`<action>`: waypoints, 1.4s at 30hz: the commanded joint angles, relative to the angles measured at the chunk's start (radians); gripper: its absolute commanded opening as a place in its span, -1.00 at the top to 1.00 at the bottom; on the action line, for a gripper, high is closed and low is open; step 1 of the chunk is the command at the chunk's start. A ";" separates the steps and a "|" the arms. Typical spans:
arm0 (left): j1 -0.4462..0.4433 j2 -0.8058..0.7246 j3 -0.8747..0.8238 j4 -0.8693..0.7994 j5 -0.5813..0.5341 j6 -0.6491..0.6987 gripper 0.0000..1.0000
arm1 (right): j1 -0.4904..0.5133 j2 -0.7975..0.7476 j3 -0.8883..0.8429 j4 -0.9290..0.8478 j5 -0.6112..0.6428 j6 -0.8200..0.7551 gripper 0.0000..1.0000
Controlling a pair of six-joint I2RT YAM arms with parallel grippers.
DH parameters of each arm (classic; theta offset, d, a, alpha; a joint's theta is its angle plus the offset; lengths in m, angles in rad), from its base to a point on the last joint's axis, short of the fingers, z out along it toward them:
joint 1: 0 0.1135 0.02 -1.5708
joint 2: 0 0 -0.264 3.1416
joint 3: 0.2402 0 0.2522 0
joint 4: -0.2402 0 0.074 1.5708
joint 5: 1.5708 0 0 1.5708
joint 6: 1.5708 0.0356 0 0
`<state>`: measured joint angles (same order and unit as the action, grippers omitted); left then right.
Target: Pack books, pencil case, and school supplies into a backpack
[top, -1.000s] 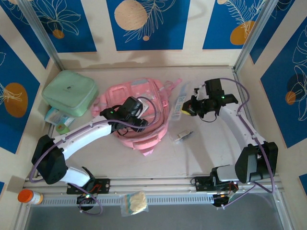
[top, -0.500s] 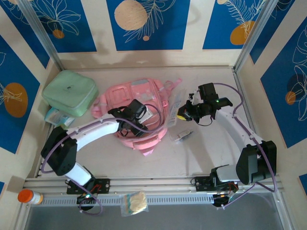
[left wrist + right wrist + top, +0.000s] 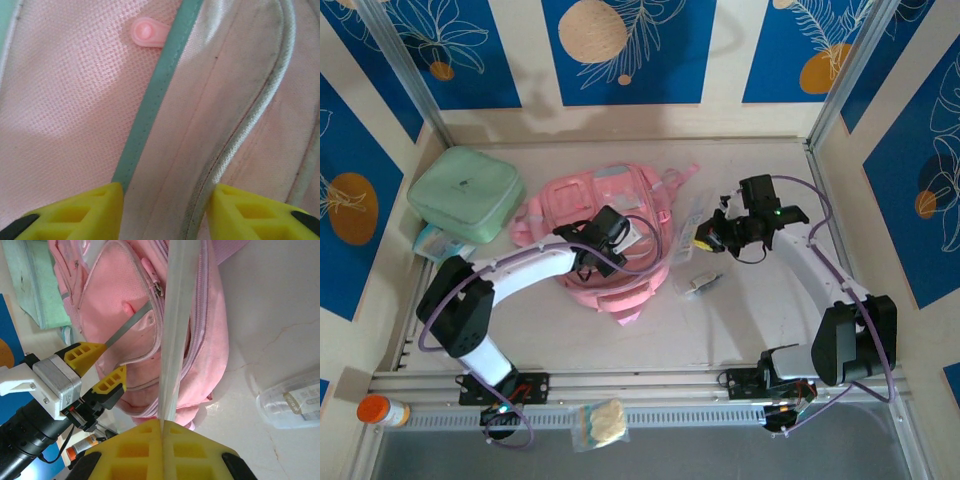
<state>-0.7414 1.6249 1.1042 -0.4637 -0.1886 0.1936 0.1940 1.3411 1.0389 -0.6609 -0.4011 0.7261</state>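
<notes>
The pink backpack (image 3: pixel 610 215) lies flat mid-table. My left gripper (image 3: pixel 610 237) is low over its front, open, with its yellow fingers (image 3: pixel 80 212) standing astride a pale pink flap (image 3: pixel 200 125) edged with white piping, beside a green trim. The same gripper (image 3: pixel 100 365) hangs over the pocket mouth. My right gripper (image 3: pixel 705 238) is shut on the pencil case (image 3: pixel 692 213), a slim white pouch seen edge-on (image 3: pixel 177 315) running from the closed jaws (image 3: pixel 162 422) out over the backpack's right side. The books are out of view.
A mint-green zip case (image 3: pixel 467 193) sits at the back left with a small packet (image 3: pixel 440 245) beside it. A small clear box (image 3: pixel 700 283) lies right of the backpack. An orange-capped bottle (image 3: pixel 380 410) and a plastic bag (image 3: pixel 600 422) rest on the front rail.
My left gripper has slid a little right over the backpack and its jaws have narrowed. My right gripper still holds the pencil case beside the backpack.
</notes>
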 commanded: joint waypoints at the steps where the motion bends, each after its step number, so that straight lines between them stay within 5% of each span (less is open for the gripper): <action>1: 0.019 0.018 0.029 0.003 0.097 0.008 0.05 | -0.016 -0.034 -0.021 0.008 -0.047 -0.005 1.00; 3: 0.016 0.023 0.004 0.042 0.128 -0.006 -0.10 | -0.021 -0.034 -0.032 0.017 -0.054 -0.004 1.00; 8: 0.013 0.057 -0.001 0.070 -0.026 -0.012 0.00 | -0.036 -0.034 -0.043 0.029 -0.069 -0.002 1.00; 20: 0.023 0.047 0.052 0.064 -0.074 0.001 1.00 | -0.076 -0.035 -0.028 0.017 -0.089 -0.025 1.00; 31: 0.014 -0.038 0.207 -0.078 -0.063 -0.217 1.00 | -0.146 -0.044 0.036 -0.079 -0.146 -0.118 1.00; 42: -0.006 -0.015 0.445 -0.241 -0.039 -0.426 1.00 | -0.092 -0.030 0.043 -0.086 -0.196 -0.125 1.00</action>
<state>-0.7361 1.6138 1.4376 -0.6510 -0.2348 -0.1326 0.0689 1.3182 1.0676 -0.7418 -0.5377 0.6086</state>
